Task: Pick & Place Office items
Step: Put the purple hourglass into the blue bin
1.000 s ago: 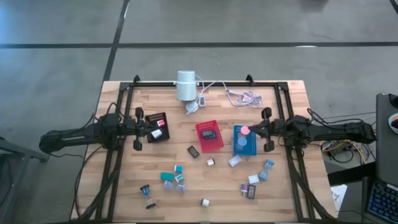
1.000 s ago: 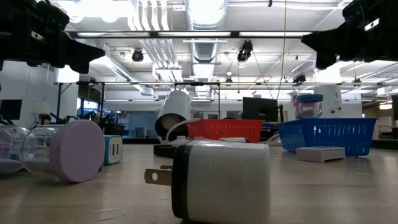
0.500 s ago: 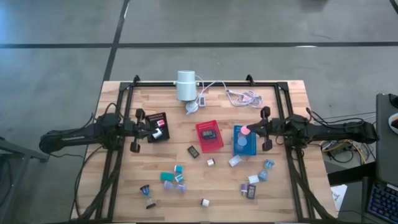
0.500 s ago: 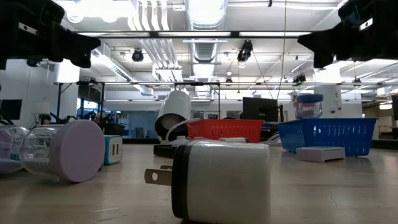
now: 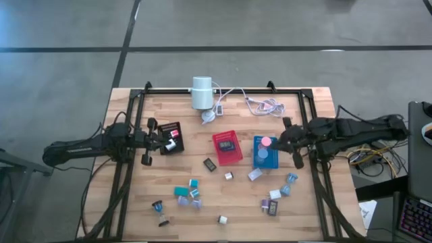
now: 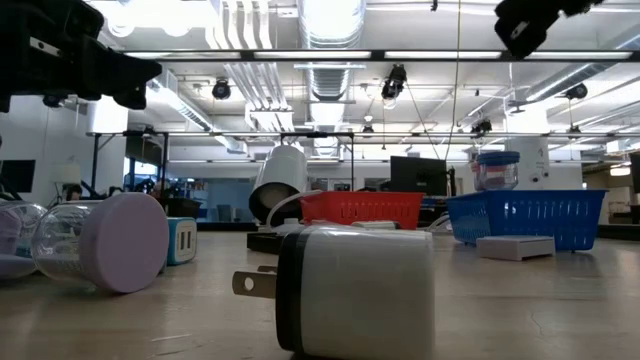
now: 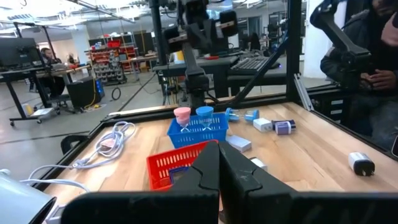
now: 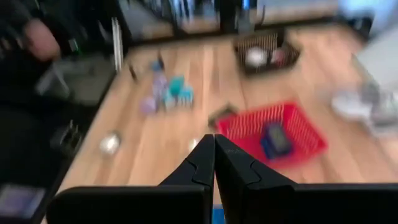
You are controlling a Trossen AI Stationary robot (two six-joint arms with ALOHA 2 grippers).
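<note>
Both pincers are shut tight and hold nothing. Left pincer (image 5: 164,140) hovers at the black rectangular tray (image 5: 171,137); right pincer (image 5: 282,142) hangs raised beside the blue plastic basket tray (image 5: 265,154), which carries a pink round disc (image 5: 266,142). Small teal, white and grey office items (image 5: 187,192) lie scattered on the wooden bench (image 5: 236,202), and a dark block (image 5: 227,144) sits inside the red basket tray (image 5: 227,147).

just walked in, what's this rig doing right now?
Sorting small office items into trays. At this moment nothing is held: the left gripper hangs over the black tray with its jaws shut and empty, and the right gripper sits at the blue tray, also shut. The red tray holds one item; many pieces lie loose on the table.
</note>
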